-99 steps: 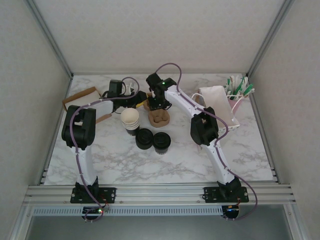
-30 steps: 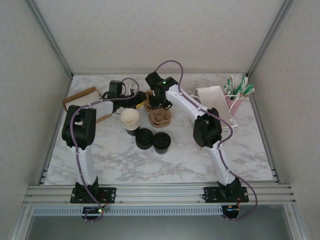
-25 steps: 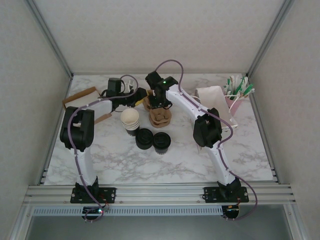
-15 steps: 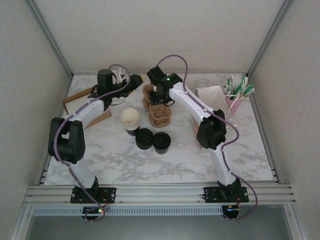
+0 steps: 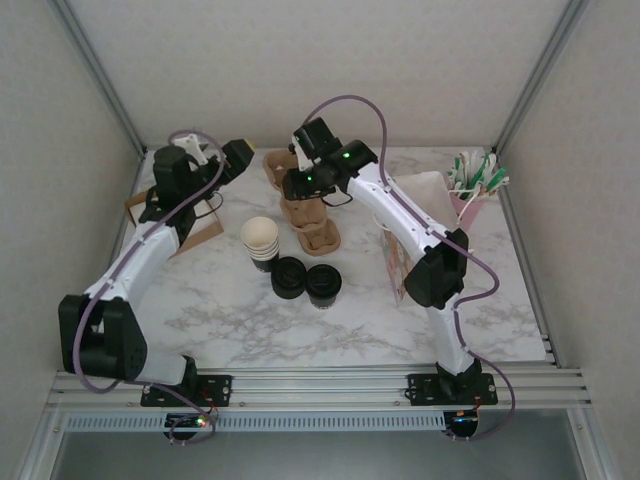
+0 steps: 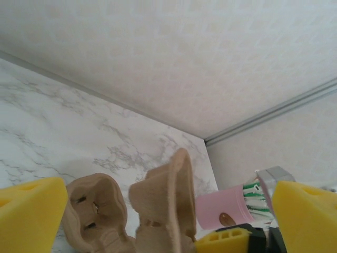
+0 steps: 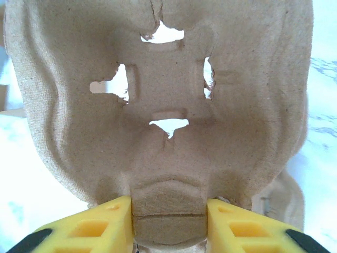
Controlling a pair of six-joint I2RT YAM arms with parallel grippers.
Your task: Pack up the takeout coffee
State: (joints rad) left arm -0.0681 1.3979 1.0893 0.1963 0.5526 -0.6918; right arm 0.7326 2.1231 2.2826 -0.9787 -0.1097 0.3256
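Note:
My right gripper (image 5: 293,186) is shut on the narrow bridge between the two wells of a brown moulded-pulp cup carrier (image 7: 163,100). It holds that carrier (image 5: 278,166) tilted in the air, above and behind a stack of the same carriers (image 5: 312,230). My left gripper (image 5: 235,155) is open, raised at the back left and apart from the carrier (image 6: 168,200), with its yellow fingers (image 6: 29,211) spread wide. The takeout coffee (image 5: 324,284), a black lidded cup, stands mid-table in front of the stack.
A squat pile of black lids (image 5: 288,277) sits left of the coffee. Nested cups (image 5: 260,240) with a cream top stand behind it. A white bag (image 5: 428,188) and a pink holder (image 5: 470,198) of stirrers stand at the back right. Flat brown paper (image 5: 165,195) lies at the back left.
The left gripper opened, let go of the carrier and drew back up and to the left. The right gripper lifted the top carrier off the stack, up and to the back left.

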